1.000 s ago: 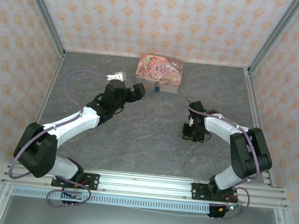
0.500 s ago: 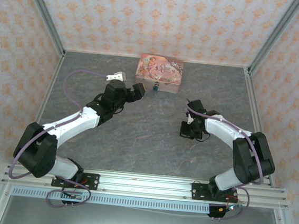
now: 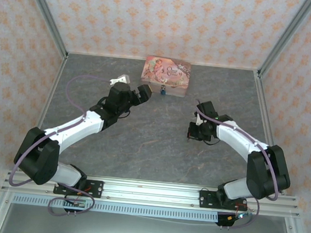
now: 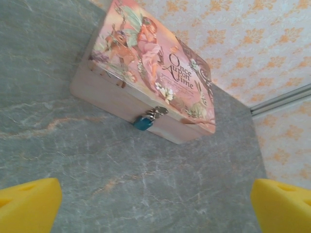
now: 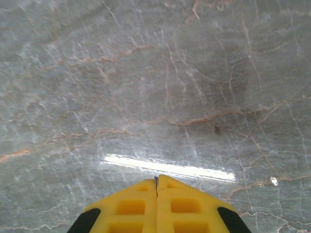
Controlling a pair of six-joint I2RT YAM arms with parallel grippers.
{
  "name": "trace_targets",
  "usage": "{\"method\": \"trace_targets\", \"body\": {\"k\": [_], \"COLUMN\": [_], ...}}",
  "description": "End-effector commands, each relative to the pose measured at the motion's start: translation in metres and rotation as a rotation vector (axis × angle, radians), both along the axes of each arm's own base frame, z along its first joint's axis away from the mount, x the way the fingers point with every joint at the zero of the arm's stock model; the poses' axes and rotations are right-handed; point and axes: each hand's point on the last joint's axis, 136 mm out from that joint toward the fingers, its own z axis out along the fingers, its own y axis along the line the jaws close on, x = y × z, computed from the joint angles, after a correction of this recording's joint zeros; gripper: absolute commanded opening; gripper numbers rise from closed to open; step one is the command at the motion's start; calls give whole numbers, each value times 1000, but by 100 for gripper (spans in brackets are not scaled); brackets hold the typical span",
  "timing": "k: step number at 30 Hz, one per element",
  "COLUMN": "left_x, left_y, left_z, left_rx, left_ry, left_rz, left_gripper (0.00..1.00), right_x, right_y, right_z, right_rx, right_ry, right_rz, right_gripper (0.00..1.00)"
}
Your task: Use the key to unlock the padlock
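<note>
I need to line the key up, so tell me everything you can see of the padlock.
The padlock is a tiny blue-teal body, glossy like metal, with a silvery shackle hooked through the clasp on the front wall of the pink tin. It hangs against that wall, low down near the table, and looks closed. Its keyhole is too small to make out.

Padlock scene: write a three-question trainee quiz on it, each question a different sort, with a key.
1. True or false: the left gripper has its jaws wide apart.
2. Where is the padlock? A) hanging at the front clasp of the pink tin; B) lying on top of the lid; C) lying loose on the table.
3. Fill in: the fingers of the right gripper are pressed ____.
Key: 1 true; 2 A; 3 together.
</note>
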Motion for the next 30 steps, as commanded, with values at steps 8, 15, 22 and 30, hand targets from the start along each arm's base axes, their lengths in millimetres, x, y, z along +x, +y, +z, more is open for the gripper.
{"method": "trace_targets", "body": {"k": [8, 15, 22, 30], "left_x": [4, 0, -3, 2], "left_y": [-34, -62, -76, -106], "left_z": [44, 92, 129, 149], "left_rx": [-342, -392, -460, -510], "left_ry": [-14, -194, -364, -403], "left_rz": [-44, -165, -223, -308], "left_gripper": [94, 88, 80, 72], "right_x": [41, 76, 100, 102], "right_y": [22, 49, 64, 81], "right_z": [78, 165, 245, 285], "right_rx": [147, 437, 899, 1125], "right_ry": [-245, -435, -478, -386], "right_rz": [-22, -138, -350, -344], "right_gripper": [0, 0, 0, 0]}}
